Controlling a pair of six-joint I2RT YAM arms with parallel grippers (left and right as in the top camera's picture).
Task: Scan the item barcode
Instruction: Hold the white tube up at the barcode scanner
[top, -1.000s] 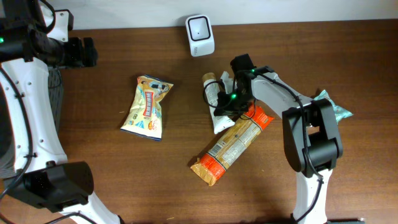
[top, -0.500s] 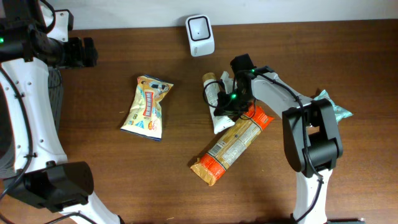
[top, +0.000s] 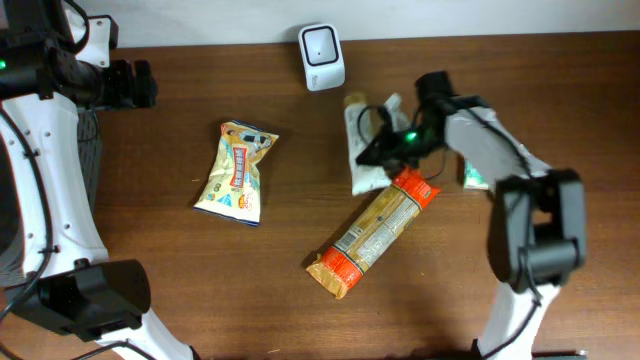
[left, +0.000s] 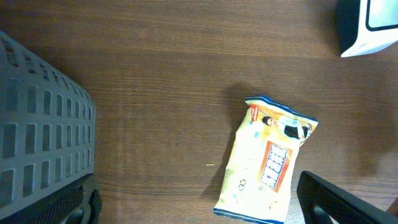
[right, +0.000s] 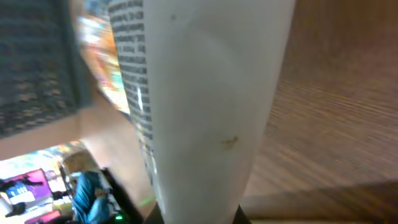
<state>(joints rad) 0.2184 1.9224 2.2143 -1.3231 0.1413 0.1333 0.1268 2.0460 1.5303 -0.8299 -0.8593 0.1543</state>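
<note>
Since a second ago, the right gripper has carried the white tube up and to the right, closer to the white barcode scanner. Its fingers are clamped on the tube, whose mostly blank side fills the right wrist view. The left gripper hangs at the far left with jaws wide apart. A yellow snack bag and a long orange packet lie on the wooden table.
</note>
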